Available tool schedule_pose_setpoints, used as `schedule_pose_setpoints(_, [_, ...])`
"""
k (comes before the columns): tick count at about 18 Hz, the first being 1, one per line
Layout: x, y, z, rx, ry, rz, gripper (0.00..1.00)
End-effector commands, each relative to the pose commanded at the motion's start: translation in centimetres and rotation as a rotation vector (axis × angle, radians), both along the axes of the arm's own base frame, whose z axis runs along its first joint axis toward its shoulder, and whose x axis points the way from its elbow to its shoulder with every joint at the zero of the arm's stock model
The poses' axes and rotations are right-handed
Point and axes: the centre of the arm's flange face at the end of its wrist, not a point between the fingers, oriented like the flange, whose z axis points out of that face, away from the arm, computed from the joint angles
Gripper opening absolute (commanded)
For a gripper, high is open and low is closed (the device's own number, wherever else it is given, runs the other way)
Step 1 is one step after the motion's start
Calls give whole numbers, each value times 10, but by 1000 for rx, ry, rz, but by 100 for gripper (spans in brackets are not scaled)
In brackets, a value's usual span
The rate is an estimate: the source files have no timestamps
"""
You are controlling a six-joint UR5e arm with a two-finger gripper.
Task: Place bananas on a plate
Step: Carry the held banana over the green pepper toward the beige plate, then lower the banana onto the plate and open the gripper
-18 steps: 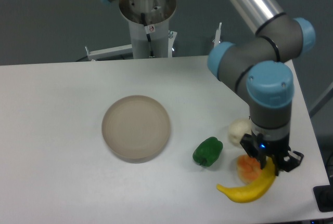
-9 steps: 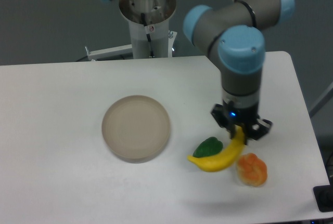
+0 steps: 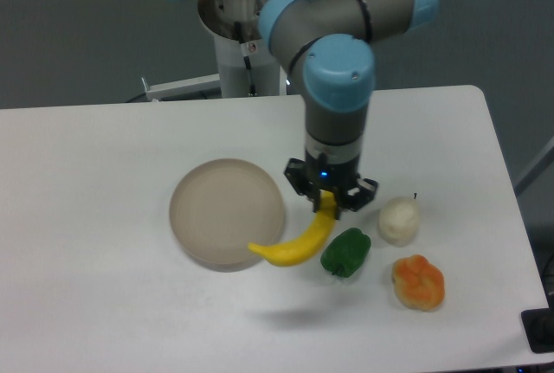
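Observation:
My gripper (image 3: 330, 203) is shut on the upper end of the yellow banana (image 3: 293, 245), which hangs in the air and curves down to the left. Its lower tip overlaps the right rim of the round beige-grey plate (image 3: 216, 209) in the image. The plate lies left of centre on the white table with nothing on it. The gripper sits just right of the plate's edge.
A green pepper (image 3: 345, 252) lies just right of the banana. A white garlic-like bulb (image 3: 399, 221) and a lumpy orange fruit (image 3: 419, 282) rest further right. The robot base (image 3: 244, 44) stands behind the table's far edge.
The arm has carried the banana leftward from the table's right front area, past the orange fruit and green pepper, to the plate's right rim. The white bulb is now uncovered.

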Motion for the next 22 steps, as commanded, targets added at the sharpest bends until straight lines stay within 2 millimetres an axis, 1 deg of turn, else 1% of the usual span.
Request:
schedule_pose_setpoints(2, [13, -5, -17, -30, -13, -20, 19])
schedule_pose_setpoints(6, [43, -3, -39, -69, -36, -58, 19])
schedule_pose_setpoints(9, [61, -2, -55, -87, -47, 6, 20])
schedule_pose_setpoints(10, [66, 0, -57, -78, -43, 32, 20])
schedule_pose_setpoints(11, [71, -2, -65, -87, -46, 41, 20])
schedule_pose_setpoints(13, [74, -5, -75, -85, -45, 45, 22])
schedule_pose_setpoints(16, [78, -9, -88, -92, -49, 45, 22])
schedule_pose_setpoints(19, [81, -13, -96, -107, -57, 43, 22])
schedule_pose_setpoints(20, [81, -12, -96, -104, -61, 43, 23])
schedule_pose_setpoints(22, [89, -11, -98, -111, -55, 26, 23])
